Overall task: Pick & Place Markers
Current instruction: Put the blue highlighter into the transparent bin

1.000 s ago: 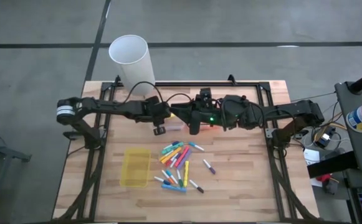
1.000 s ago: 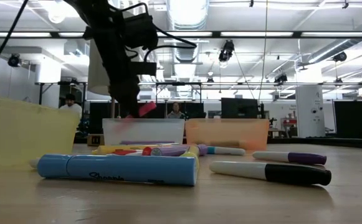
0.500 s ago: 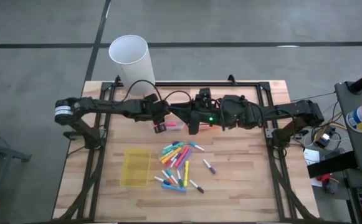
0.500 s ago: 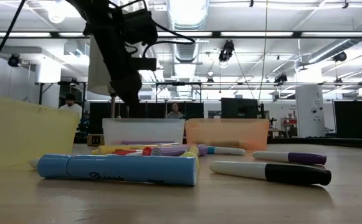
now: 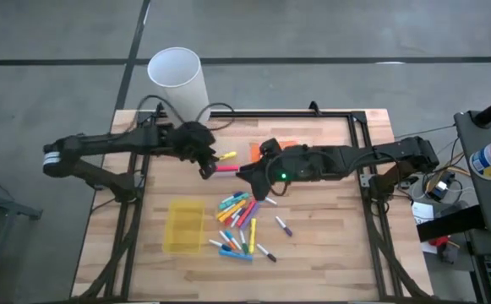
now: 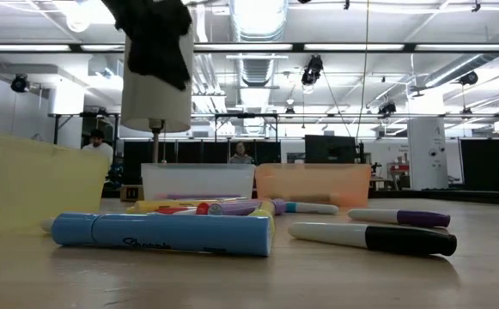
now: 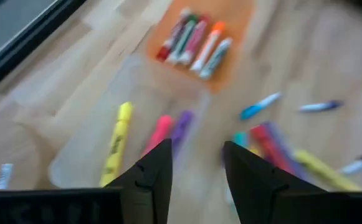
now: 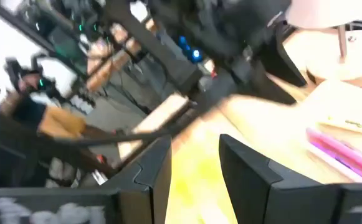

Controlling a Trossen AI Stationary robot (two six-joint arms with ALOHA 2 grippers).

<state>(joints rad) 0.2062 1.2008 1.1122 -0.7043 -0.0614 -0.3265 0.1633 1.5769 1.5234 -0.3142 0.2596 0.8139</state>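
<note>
Left gripper [image 7: 196, 171] hangs over the clear tray [image 7: 106, 146] near the back of the surface [image 5: 330, 245], jaws spread with nothing between them. In that tray lie three markers: a yellow one [image 7: 117, 143], a pink one [image 7: 159, 132] and a purple one [image 7: 181, 124]. Just beyond sits the orange tray [image 7: 227, 68], holding a row of markers, red, green, pink, orange among them. From above, the pink marker [image 5: 226, 167] shows just beside the left gripper [image 5: 204, 165].

Right gripper [image 5: 256, 190] reaches across mid-surface, high up and behind the main pile of markers [image 5: 238, 219]; jaws stand apart, pinching nothing. The pile spreads in mixed colours beside the yellow tray [image 5: 183, 226], with a purple-capped stray [image 5: 284, 226] off to one side.

Down low, a blue marker [image 6: 159, 233] lies nearest the camera, a black-ended one [image 6: 374, 238] beside it. A white cylinder [image 5: 177, 80] stands at the back edge.
</note>
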